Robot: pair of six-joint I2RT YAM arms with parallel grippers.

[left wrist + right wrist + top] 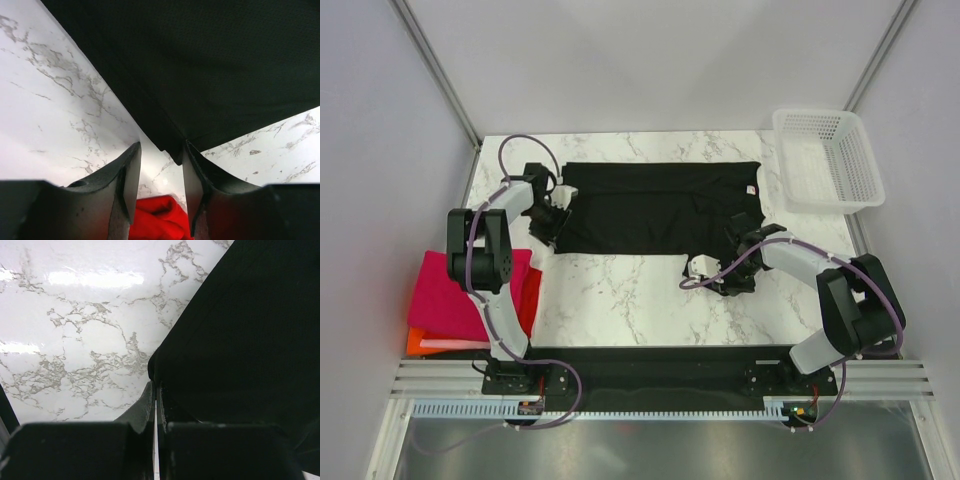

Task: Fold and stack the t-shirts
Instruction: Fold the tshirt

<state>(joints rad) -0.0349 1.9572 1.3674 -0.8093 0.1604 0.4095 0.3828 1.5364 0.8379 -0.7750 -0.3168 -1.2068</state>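
Black t-shirt [660, 205] flat, oblong, on tabletop [620, 300]; left claw [161, 145] half-wide at corner, right claw [154, 386] closed at hem.

This is a lab test cell: plain white panels [370, 150] on aluminium posts [435, 70] box in my marble-patterned desk [620, 300], and my left arm [480, 250] and right arm [850, 300] are bolted to a slotted metal rail [430, 378].

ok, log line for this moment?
left tool: open, straddling black t-shirt corner | right tool: shut on its edge | folded stack: at left
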